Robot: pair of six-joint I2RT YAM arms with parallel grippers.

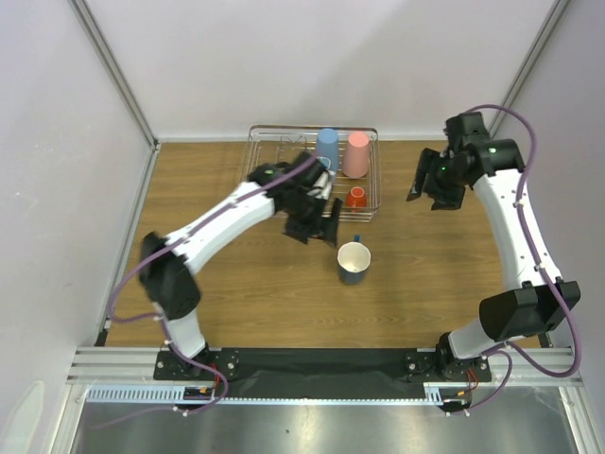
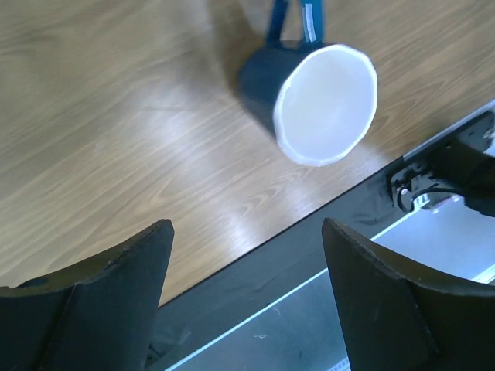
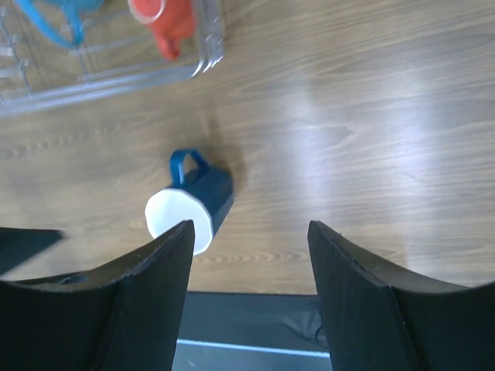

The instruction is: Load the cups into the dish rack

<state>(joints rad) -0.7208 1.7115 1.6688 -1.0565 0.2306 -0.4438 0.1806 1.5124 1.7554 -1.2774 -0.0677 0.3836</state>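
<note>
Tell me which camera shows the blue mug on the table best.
Left wrist: the blue mug is closest and largest, white inside clear. Top external shows the mug small, near the dish rack. Right wrist shows it whole, farther off.

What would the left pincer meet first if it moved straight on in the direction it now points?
Probably the dark blue mug, which stands ahead of the open left pincer, slightly right of its midline. Depth is unclear, so it may touch the table first.
</note>
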